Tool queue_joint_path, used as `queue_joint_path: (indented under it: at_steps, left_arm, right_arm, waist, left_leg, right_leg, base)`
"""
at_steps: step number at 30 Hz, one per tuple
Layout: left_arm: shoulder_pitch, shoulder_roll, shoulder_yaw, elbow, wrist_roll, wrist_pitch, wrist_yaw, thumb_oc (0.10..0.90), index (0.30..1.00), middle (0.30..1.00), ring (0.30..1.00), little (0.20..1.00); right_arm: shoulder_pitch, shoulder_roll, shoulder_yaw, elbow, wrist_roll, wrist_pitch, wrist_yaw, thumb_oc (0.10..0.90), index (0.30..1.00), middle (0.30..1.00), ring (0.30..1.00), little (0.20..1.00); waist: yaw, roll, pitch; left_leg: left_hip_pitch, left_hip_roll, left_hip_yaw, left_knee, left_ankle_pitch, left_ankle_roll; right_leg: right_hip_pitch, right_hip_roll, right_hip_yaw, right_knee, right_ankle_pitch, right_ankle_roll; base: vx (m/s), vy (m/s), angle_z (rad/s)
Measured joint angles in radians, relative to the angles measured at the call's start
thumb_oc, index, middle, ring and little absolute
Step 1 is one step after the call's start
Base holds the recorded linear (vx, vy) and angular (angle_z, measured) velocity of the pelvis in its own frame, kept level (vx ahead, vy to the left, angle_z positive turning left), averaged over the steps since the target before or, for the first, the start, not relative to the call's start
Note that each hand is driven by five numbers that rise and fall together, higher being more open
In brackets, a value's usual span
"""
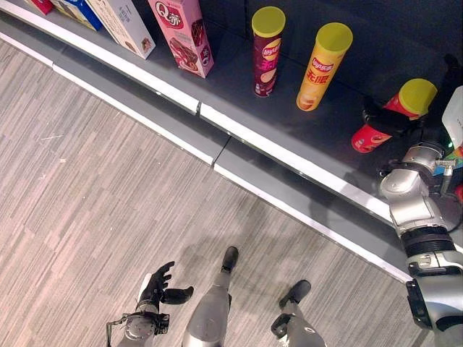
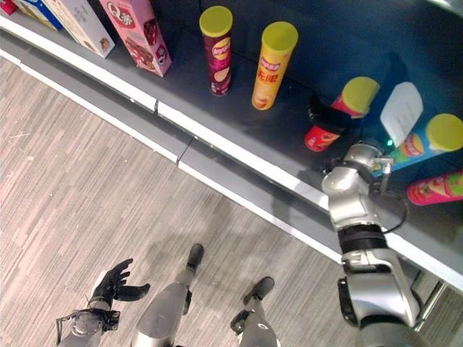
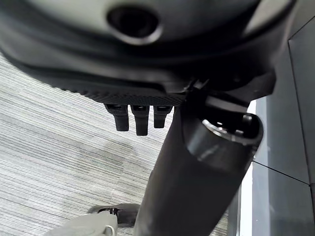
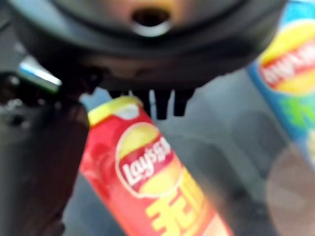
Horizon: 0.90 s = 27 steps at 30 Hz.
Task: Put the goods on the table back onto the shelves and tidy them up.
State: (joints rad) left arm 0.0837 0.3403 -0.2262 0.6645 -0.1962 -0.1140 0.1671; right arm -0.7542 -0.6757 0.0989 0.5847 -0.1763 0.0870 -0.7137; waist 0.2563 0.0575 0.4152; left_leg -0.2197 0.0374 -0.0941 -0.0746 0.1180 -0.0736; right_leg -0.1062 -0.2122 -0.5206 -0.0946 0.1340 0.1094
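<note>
Right hand: the dark right hand [image 2: 323, 117], right of centre in the upper frame, has its fingers spread beside the red cylindrical crisp can with a yellow-green lid [image 2: 338, 113], which stands on the dark grey shelf [image 2: 239, 116].
Left hand: the dark left hand [image 1: 158, 285], at lower left above the grey wood-grain floor [image 1: 87, 188], has loosely spread fingers holding nothing.
Shelf goods: a maroon crisp can [image 1: 266, 52] and a yellow crisp can [image 1: 323, 66] stand upright at upper centre; a pink carton [image 1: 184, 35] stands to their left.

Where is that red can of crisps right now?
The red can stands on the dark shelf by the open right hand, right of the upright orange can and left of the blue can.
</note>
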Motion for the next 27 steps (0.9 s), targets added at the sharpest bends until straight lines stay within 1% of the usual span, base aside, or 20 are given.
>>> queue_joint_path:
  at_steps: [8, 11, 14, 15, 17, 19, 21, 22, 24, 26, 27]
  left_arm:
    - [-0.006, 0.0, -0.003, 0.002, 0.0, 0.001, 0.0, 0.8, 0.9, 0.9, 0.9, 0.9]
    - [-0.009, 0.0, 0.0, 0.003, 0.0, 0.005, 0.0, 0.8, 0.9, 0.9, 0.9, 0.9]
    - [-0.014, -0.001, 0.003, 0.006, 0.001, 0.011, 0.0, 0.8, 0.9, 0.9, 0.9, 0.9]
    - [-0.015, -0.001, 0.007, 0.01, 0.001, 0.011, 0.0, 0.8, 0.9, 0.9, 0.9, 0.9]
    - [-0.017, -0.003, 0.026, 0.024, 0.002, 0.012, 0.0, 0.8, 0.9, 0.9, 0.9, 0.9]
    - [-0.019, -0.002, 0.057, 0.049, 0.003, 0.017, -0.002, 0.8, 0.9, 0.9, 0.9, 0.9]
    - [-0.021, -0.002, 0.078, 0.067, 0.007, 0.038, -0.006, 0.8, 0.9, 0.9, 0.9, 0.9]
    - [-0.011, 0.0, 0.105, 0.074, 0.011, 0.049, -0.008, 0.8, 0.9, 0.9, 0.9, 0.9]
    - [-0.013, -0.002, 0.119, 0.082, 0.015, 0.056, -0.017, 0.8, 0.9, 0.9, 0.9, 0.9]
    - [-0.012, -0.002, 0.155, 0.109, 0.029, 0.058, -0.03, 0.8, 0.9, 0.9, 0.9, 0.9]
    - [-0.009, -0.001, 0.166, 0.129, 0.036, 0.071, -0.033, 0.8, 0.9, 0.9, 0.9, 0.9]
  right_arm:
    - [0.0, -0.001, -0.002, -0.021, 0.004, -0.008, 0.0, 0.8, 0.9, 0.9, 0.9, 0.9]
    - [0.012, -0.001, -0.016, -0.103, -0.008, -0.008, 0.0, 0.8, 0.9, 0.9, 0.9, 0.9]
    - [0.043, -0.001, -0.041, -0.209, -0.036, -0.008, 0.0, 0.8, 0.9, 0.9, 0.9, 0.9]
    - [0.066, -0.001, -0.049, -0.251, -0.044, -0.008, 0.0, 0.8, 0.9, 0.9, 0.9, 0.9]
    - [0.12, -0.001, -0.052, -0.333, -0.054, -0.014, 0.006, 0.8, 0.9, 0.9, 0.9, 0.9]
    - [0.212, 0.028, -0.081, -0.432, -0.054, -0.037, 0.036, 0.8, 0.9, 0.9, 0.9, 0.9]
    - [0.307, 0.045, -0.096, -0.501, -0.054, -0.055, 0.074, 0.8, 0.9, 0.9, 0.9, 0.9]
    - [0.389, 0.1, -0.123, -0.556, -0.053, -0.069, 0.119, 0.8, 0.9, 0.9, 0.9, 0.9]
    - [0.456, 0.14, -0.16, -0.58, -0.036, -0.097, 0.166, 0.8, 0.9, 0.9, 0.9, 0.9]
    - [0.576, 0.213, -0.186, -0.632, 0.02, -0.124, 0.23, 0.8, 0.9, 0.9, 0.9, 0.9]
    - [0.629, 0.246, -0.183, -0.65, 0.05, -0.13, 0.268, 0.8, 0.9, 0.9, 0.9, 0.9]
  waist:
    - [-0.004, -0.001, 0.0]
    - [-0.021, -0.004, 0.003]
    - [-0.031, -0.017, 0.009]
    - [-0.031, -0.025, 0.009]
    - [-0.048, -0.049, 0.007]
    - [-0.056, -0.087, 0.002]
    - [-0.065, -0.113, -0.009]
    - [-0.074, -0.142, -0.027]
    - [-0.105, -0.159, -0.041]
    - [-0.115, -0.187, -0.061]
    - [-0.131, -0.198, -0.081]
  left_leg:
    - [0.001, -0.002, 0.0, 0.0, 0.001, 0.002]
    - [0.005, -0.002, 0.0, 0.0, 0.001, 0.002]
    - [0.026, -0.001, 0.002, 0.0, 0.001, 0.002]
    - [0.033, 0.001, 0.003, 0.0, 0.001, 0.002]
    - [0.045, 0.005, 0.005, -0.001, 0.001, 0.002]
    - [0.062, 0.01, 0.023, -0.002, 0.001, 0.001]
    - [0.078, 0.013, 0.034, -0.004, 0.0, 0.001]
    - [0.089, 0.015, 0.048, -0.007, 0.0, 0.001]
    - [0.095, 0.017, 0.056, -0.014, -0.002, -0.001]
    - [0.109, 0.021, 0.079, -0.014, -0.004, -0.004]
    - [0.115, 0.022, 0.092, -0.014, -0.007, -0.005]
  right_leg:
    - [0.001, 0.0, 0.0, 0.0, 0.001, 0.001]
    - [0.007, 0.0, -0.002, 0.0, 0.001, 0.001]
    - [0.027, 0.005, -0.001, 0.0, 0.001, 0.001]
    - [0.032, 0.006, 0.0, 0.0, 0.001, 0.001]
    - [0.045, 0.009, 0.002, 0.0, 0.001, 0.001]
    - [0.052, 0.01, 0.009, 0.0, 0.001, 0.001]
    - [0.061, 0.01, 0.018, 0.0, 0.001, 0.001]
    - [0.063, 0.01, 0.033, 0.0, 0.001, 0.001]
    - [0.062, 0.015, 0.038, 0.0, 0.0, 0.002]
    - [0.06, 0.015, 0.063, 0.0, 0.0, 0.002]
    - [0.059, 0.014, 0.072, 0.0, 0.0, 0.002]
  base:
    - [0.0, 0.0, 0.0]
    - [0.0, -0.007, 0.02]
    - [0.0, -0.022, -0.01]
    - [0.01, -0.034, -0.04]
    - [0.03, -0.033, -0.03]
    - [0.04, -0.028, -0.17]
    - [0.03, -0.013, -0.23]
    - [0.03, -0.022, -0.24]
    - [0.05, -0.027, -0.16]
    - [0.03, 0.006, -0.28]
    - [0.03, 0.028, -0.37]
